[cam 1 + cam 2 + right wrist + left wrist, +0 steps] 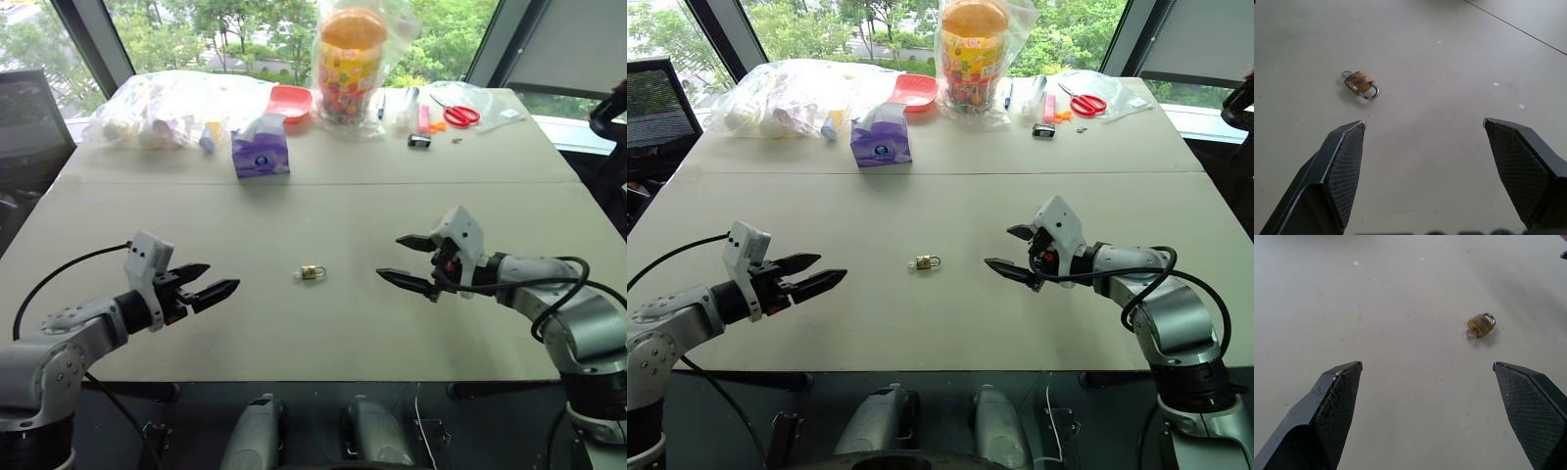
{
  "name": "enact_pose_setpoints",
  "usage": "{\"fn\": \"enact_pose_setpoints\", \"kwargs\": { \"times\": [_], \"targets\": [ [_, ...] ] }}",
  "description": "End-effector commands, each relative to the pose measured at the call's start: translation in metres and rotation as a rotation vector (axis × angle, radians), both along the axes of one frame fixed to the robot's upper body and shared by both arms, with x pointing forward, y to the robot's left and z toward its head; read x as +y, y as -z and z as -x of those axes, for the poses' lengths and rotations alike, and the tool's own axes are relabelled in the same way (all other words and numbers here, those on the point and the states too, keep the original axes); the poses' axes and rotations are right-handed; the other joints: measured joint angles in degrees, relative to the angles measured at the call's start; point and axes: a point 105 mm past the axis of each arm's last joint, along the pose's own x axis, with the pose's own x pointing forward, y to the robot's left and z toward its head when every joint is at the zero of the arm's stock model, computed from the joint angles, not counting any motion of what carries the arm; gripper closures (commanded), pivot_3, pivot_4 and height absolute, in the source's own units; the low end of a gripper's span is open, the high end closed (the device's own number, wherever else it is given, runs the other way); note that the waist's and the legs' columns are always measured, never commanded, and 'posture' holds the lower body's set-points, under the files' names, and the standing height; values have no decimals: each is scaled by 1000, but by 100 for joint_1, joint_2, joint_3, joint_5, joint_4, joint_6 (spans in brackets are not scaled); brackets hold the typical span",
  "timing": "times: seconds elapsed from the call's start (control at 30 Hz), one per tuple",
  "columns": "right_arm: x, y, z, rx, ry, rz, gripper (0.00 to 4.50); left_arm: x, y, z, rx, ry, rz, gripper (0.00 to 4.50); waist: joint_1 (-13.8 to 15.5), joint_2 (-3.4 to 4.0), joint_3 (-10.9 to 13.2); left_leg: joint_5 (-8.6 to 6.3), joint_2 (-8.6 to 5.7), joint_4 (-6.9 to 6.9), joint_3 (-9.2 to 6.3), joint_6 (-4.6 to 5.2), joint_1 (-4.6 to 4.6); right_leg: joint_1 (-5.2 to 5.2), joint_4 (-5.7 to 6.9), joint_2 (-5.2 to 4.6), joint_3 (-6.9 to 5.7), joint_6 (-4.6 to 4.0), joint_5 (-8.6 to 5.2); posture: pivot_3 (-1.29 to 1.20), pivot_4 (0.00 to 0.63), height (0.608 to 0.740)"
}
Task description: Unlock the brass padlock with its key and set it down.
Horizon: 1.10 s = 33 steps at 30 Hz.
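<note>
Pale table (294, 323), brass padlock (313, 272) mid-table, clutter along far edge

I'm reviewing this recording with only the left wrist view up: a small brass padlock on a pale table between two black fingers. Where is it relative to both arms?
Observer: The brass padlock lies flat on the table, between the left gripper and the right gripper, touched by neither.
Operator: Is the right gripper holding anything?
Observer: No. Its fingers stand apart with nothing between them.
Operator: Is the key loose somewhere?
Observer: In the right wrist view, the key sticks out of the padlock's end opposite the shackle.
Operator: What else is on the table?
Observer: Along the far edge, a purple tissue pack and red-handled scissors.
</note>
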Motion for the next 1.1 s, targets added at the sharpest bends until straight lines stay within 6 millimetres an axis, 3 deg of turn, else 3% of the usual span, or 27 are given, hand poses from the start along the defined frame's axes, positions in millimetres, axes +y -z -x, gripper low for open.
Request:
{"fn": "enact_pose_setpoints", "kwargs": {
  "times": [0.03,0.33,0.53,0.63,0.73,0.83,0.97,1.1],
  "targets": [
    [2,-9,2,-36,-25,12,470,-2,-14,-2,-78,26,-7,0,0,0,0,0,0,0,0,0,0,0,-1,0,0,0,0,0,150,740],
    [-2,2,-2,-12,-10,117,470,-4,-11,-2,-68,71,-62,0,-5,0,0,0,0,-5,0,0,-1,1,-12,-1,0,-2,1,0,150,740],
    [-1,7,0,71,-36,155,470,-3,4,3,-82,225,-284,0,-10,9,3,0,0,-16,1,0,-2,2,-28,-1,0,-9,3,0,150,740],
    [0,-7,-4,30,-99,216,470,2,-11,-4,-105,286,-279,0,-1,10,6,0,1,-18,1,0,-4,1,-40,-2,0,-27,-3,0,150,740],
    [14,-26,-12,21,-158,192,470,1,-28,-6,-113,393,-300,0,-13,13,12,1,1,-18,1,-1,-11,-7,-45,-2,0,-36,1,0,150,740],
    [33,-32,-20,12,-203,172,470,-1,-34,-1,-80,487,-326,0,-37,13,10,-1,1,-26,1,1,-10,-2,-60,-2,0,-23,8,0,150,740],
    [73,-19,-23,-9,-336,201,470,-3,-38,6,-38,582,-353,0,-49,12,10,2,1,-63,10,-4,-11,-21,-68,-2,0,-17,12,0,150,740],
    [95,3,-40,-9,-362,223,470,1,-36,7,-20,560,-361,0,-42,12,10,11,1,-91,9,-17,-13,-40,-59,1,-3,-17,11,0,150,740]
  ]
}}
